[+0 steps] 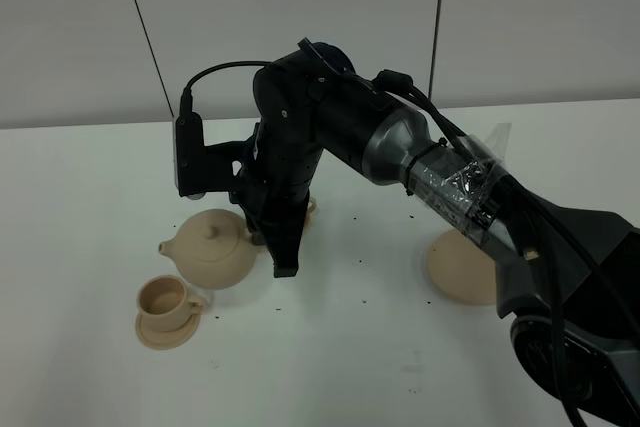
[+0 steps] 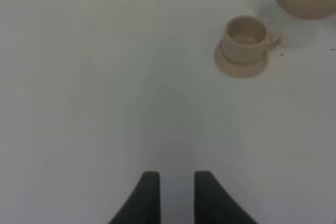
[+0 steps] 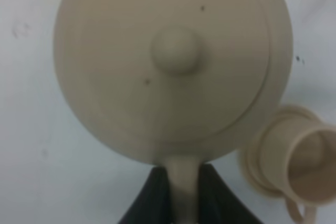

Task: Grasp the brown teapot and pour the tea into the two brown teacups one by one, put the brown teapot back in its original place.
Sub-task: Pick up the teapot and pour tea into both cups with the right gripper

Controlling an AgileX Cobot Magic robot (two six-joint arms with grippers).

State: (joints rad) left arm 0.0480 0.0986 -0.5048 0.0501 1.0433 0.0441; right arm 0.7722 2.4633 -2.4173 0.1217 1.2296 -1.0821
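While our right fingers [image 3: 152,198] are pinching the handle of the brown teapot [image 3: 173,61], we are pointing its spout away from them, just beside a teacup [image 1: 165,299] on the desk [image 1: 400,347]; our left fingers [image 2: 147,198] are gaping, empty.

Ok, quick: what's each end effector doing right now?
Left end effector: open, holding nothing.
Right end effector: shut on the teapot, gripping its handle.

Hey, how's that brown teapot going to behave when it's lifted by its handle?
The teapot looks like rigid ceramic, so probably stiff and breakable. Held only by its thin handle, the wide body may swing spout-down. The knobbed lid might slide off when tilted.
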